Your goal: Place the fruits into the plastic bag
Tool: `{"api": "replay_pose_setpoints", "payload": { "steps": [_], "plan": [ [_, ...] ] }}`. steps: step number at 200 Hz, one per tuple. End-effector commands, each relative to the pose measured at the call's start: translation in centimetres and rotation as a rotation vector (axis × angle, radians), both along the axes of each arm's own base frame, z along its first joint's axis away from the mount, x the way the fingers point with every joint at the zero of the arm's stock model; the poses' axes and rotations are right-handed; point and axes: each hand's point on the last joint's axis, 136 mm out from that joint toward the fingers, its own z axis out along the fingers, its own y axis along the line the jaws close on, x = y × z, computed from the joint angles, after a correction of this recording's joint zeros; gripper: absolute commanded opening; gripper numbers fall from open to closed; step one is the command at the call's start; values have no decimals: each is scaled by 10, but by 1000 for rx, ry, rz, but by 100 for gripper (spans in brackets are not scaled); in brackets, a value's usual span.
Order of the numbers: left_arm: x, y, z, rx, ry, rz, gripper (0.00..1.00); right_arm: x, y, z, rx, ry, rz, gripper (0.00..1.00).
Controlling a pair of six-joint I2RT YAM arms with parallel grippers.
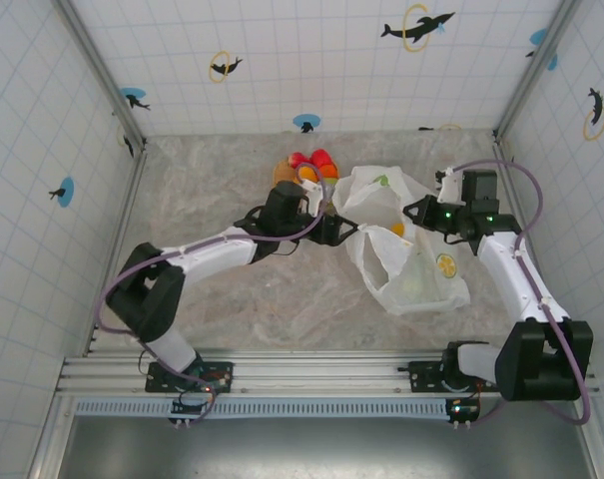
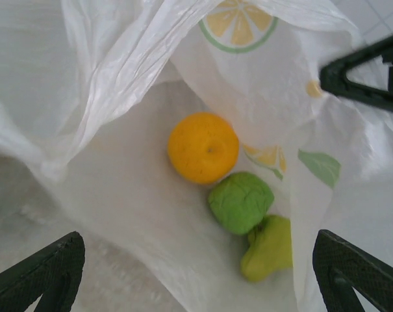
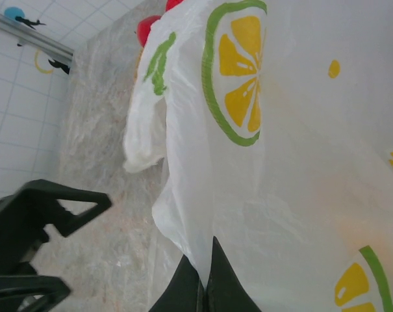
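The plastic bag [image 1: 411,254] lies right of centre, white with lemon prints, its mouth facing left. My right gripper [image 3: 206,289] is shut on the bag's [image 3: 280,162] upper edge and holds it up. My left gripper [image 2: 197,246] is open at the mouth, with nothing between its fingers [image 2: 47,273]. Inside the bag [image 2: 118,188] lie an orange fruit [image 2: 202,147], a green fruit [image 2: 240,201] and a yellow-green fruit [image 2: 267,247]. Red fruits [image 1: 311,159] and orange fruits [image 1: 318,174] sit behind my left gripper [image 1: 336,228]. My right gripper [image 1: 413,212] is at the bag's far side.
A tan wooden plate [image 1: 281,172] holds the remaining fruits near the back wall. Tiled walls enclose the marbled table [image 1: 232,299] on three sides. The arm bases stand on a rail [image 1: 311,374] at the near edge.
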Motion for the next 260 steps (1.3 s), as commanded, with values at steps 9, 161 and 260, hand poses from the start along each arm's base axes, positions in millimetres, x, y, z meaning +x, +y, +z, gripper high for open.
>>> {"api": "replay_pose_setpoints", "payload": {
  "steps": [9, 161, 260],
  "plan": [
    [-20, 36, 10, 53, -41, -106, 92, 7, 0, 11, -31, -31, 29, 0],
    [142, 84, -33, 71, 142, 489, 89, 3, -8, 18, -104, -60, -8, 0],
    [164, 33, -70, -7, 240, 528, 93, 1, -14, 13, -107, -48, -24, 0]
  ]
}}
